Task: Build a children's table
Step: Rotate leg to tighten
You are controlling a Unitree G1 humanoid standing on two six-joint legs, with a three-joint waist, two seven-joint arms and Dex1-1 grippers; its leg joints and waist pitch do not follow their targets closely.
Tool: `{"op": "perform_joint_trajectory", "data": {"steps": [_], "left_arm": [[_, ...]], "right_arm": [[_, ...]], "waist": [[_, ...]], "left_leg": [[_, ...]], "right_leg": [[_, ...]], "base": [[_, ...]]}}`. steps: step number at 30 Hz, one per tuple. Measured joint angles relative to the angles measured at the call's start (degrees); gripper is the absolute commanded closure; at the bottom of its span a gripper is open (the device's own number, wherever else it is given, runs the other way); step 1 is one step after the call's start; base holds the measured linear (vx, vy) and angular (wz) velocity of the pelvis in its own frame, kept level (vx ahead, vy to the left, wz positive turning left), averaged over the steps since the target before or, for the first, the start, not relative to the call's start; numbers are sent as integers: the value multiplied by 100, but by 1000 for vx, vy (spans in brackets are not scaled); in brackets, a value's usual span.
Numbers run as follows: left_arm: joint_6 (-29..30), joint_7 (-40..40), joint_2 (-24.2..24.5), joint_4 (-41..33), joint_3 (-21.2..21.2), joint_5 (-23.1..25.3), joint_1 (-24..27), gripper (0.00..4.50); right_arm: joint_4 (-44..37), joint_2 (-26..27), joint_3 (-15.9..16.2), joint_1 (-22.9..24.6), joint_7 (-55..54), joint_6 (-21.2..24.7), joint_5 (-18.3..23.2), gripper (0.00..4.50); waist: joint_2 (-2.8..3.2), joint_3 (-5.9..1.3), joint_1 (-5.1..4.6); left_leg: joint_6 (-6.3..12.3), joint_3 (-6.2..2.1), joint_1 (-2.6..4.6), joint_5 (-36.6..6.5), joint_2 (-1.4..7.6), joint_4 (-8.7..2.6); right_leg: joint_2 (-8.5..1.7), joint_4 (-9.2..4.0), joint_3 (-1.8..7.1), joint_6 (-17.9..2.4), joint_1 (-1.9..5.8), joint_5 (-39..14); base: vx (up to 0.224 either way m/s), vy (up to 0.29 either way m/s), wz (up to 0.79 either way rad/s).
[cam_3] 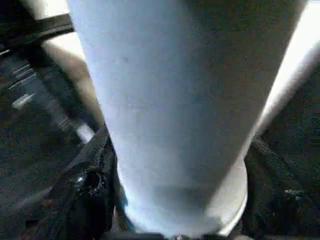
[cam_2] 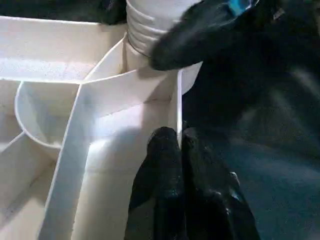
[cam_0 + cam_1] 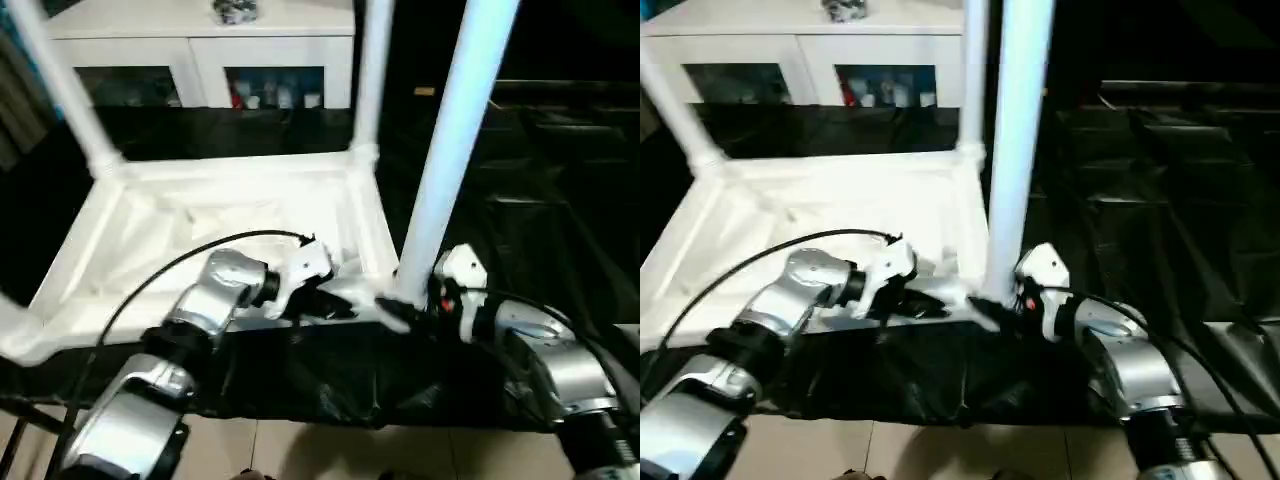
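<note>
The children's table top (image 3: 200, 235) lies upside down on a black sheet (image 3: 330, 375), ribbed underside facing up, in front of a white cabinet with glass doors (image 3: 200, 60). Two legs stand upright in its far corner sockets: the far-left leg (image 3: 60, 85) and the far-right leg (image 3: 375, 70). A third leg (image 3: 455, 140) stands at the near-right corner, leaning slightly to the right.

The left gripper (image 2: 177, 145) has its two black fingers pressed together on the thin near wall of the table top, just left of the near-right socket (the left wrist view shows the white rim pinched between them; the head views show the silver forearm reaching there). That same view shows the ribbed foot of the third leg seated at the socket, with one finger of the right gripper (image 3: 400, 305) lying across it.

In the right wrist view the third leg's lower end stands between the right gripper's black fingers (image 1: 90, 185), which flank it on either side; whether they clamp it cannot be told.
</note>
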Motion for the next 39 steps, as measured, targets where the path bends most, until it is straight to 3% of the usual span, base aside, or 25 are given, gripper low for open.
{"op": "perform_joint_trajectory", "data": {"steps": [5, 10, 11, 16, 23, 30, 39], "left_arm": [[148, 782, -379, 69, 116, 116, -31, 450], [181, 1274, -577, 137, 177, 141, -40, 450], [179, 1282, -578, 137, 179, 142, -40, 450], [175, 1231, -578, 113, 172, 142, -40, 450], [-40, 838, -448, 90, 126, 126, -36, 450], [-386, -280, 11, -187, -48, -77, 190, 450], [-592, -1230, 384, -280, -217, -165, 249, 450]], "right_arm": [[237, 457, -202, -160, -1178, -55, -251, 173], [653, 721, -204, -331, -1914, -540, -689, 173], [704, 740, -205, -337, -1941, -620, -694, 118], [774, 748, -245, -338, -1804, -698, -599, 78], [673, 351, -125, -305, -946, -778, -526, 68], [-56, -679, 267, 113, 961, -562, -96, 68], [-397, -1271, 676, 89, 2360, -336, 56, 68]], "waist": [[0, -1, -9], [17, -9, -16], [17, -9, -16], [17, -8, -15], [22, -4, 4], [17, 5, 55], [14, 10, 131]], "left_leg": [[-1, 0, 1, -1, -2, -7], [-1, 0, 2, 0, -7, -10], [-1, 0, 2, 0, -7, -10], [0, 1, -4, -1, -8, -18], [0, 0, -5, -1, -9, -48], [1, 0, -10, -2, -3, -59], [0, 5, -9, -2, 0, -49]], "right_leg": [[0, -4, -1, -1, 2, 0], [-2, -8, 2, 7, 3, -4], [-2, -10, 2, 8, 3, -5], [-2, -27, 3, 7, 4, -4], [-2, -30, -2, -6, 0, 3], [2, -29, -11, -12, -5, -10], [2, -25, -6, -18, -1, -7]], "base": [[0, 0, 0], [0, 0, 0], [0, 0, 0], [0, 0, 0], [0, 0, 0], [0, 0, 0], [0, 0, 0]]}}
